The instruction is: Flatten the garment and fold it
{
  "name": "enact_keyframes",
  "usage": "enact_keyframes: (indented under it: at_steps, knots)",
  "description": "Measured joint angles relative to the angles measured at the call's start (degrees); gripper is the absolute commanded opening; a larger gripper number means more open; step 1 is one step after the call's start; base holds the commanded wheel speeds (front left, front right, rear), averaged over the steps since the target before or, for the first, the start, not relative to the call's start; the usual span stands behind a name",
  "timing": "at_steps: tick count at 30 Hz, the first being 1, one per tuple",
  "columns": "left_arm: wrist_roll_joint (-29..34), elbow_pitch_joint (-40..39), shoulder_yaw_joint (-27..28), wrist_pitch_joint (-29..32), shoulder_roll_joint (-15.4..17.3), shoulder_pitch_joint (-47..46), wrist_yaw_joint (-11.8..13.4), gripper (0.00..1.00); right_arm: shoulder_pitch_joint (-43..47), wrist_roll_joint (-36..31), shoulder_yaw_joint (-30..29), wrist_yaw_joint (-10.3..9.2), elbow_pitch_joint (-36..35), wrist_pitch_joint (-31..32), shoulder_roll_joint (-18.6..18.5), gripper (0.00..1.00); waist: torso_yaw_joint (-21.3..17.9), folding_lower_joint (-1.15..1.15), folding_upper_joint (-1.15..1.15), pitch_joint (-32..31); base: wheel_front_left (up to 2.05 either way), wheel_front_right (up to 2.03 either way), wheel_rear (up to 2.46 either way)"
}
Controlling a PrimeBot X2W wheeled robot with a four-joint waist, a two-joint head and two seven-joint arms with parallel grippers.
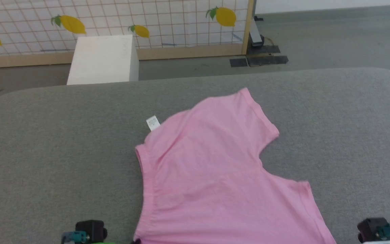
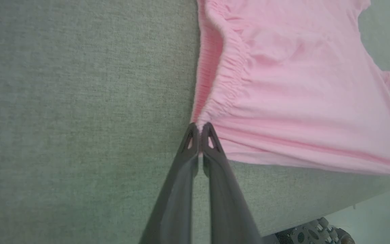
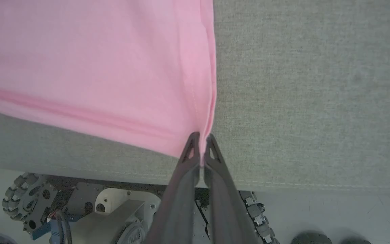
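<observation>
1. grey woven-fabric table top carries the light pink thin-fabric shorts, spread flat by its near edge, small white label poking out far-left.
2. left gripper: pinched tight on the gathered waistband corner.
3. right gripper: pinched tight on the leg hem corner. the paired grips likely tension the near edge flat.

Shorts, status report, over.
Left tool shut on shorts at waistband corner; right tool shut on leg hem corner. Shorts spread on table, unfolded. White box beyond table, out of the way.
</observation>
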Motion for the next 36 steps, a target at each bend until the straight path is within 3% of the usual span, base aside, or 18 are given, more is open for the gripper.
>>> enact_keyframes:
  at_steps: [5,9,13,23,36]
  knots:
    - [-0.88,-5.28,-1.11,2.80,0.49,1.91,1.05,0.00,2.77,-1.11,-2.76,-0.01,-6.08,2.38,1.77,0.00,1.53,0.00,0.00,-0.84,0.00,0.00,0.00]
    - [-0.04,-6.84,-1.34,0.64,0.09,0.78,0.30,0.00,-0.93,-2.61,-3.20,-0.01,-8.08,-2.07,1.60,0.00,2.14,0.00,0.00,-0.73,0.00,0.00,0.00]
    - [1.88,-5.92,-1.96,-2.43,-1.40,-4.42,-1.37,0.00,-9.83,-4.05,-1.42,-0.01,-6.95,-7.04,-1.22,0.00,2.48,0.00,0.00,0.15,0.00,0.00,0.00]
    - [4.54,5.36,-2.33,-9.32,-7.39,-20.61,-5.50,0.00,-34.63,-4.97,4.77,-0.02,12.33,-14.12,-7.65,0.00,4.97,0.00,0.00,3.72,0.00,0.00,0.00]
    - [7.28,16.90,-0.85,-16.92,-13.24,-32.43,-4.16,0.00,-63.05,-5.49,15.37,-0.02,40.63,-22.95,-12.48,0.00,8.04,0.01,0.00,14.35,0.00,0.00,0.00]
